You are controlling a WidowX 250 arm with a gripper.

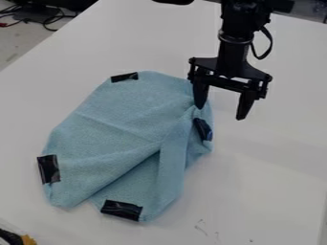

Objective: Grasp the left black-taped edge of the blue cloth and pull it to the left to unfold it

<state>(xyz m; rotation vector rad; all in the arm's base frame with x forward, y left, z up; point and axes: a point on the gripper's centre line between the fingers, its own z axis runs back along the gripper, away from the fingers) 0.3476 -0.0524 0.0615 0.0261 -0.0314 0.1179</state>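
The black gripper (221,112) hangs at the upper right, its two fingers spread wide and nothing held between them. Its left fingertip is at the right edge of a light blue cloth (121,124); whether it touches the cloth I cannot tell. The right finger is over the white table. The cloth lies creased, with a folded strip running down from near that left fingertip. Black tape pieces mark the cloth at its top (125,77), right side (203,129), left side (49,169) and bottom (121,210).
A white table (268,182) lies under the cloth. Dark cables (48,20) are at the upper left, beyond the table's edge. A black and yellow object (27,239) shows at the bottom left corner.
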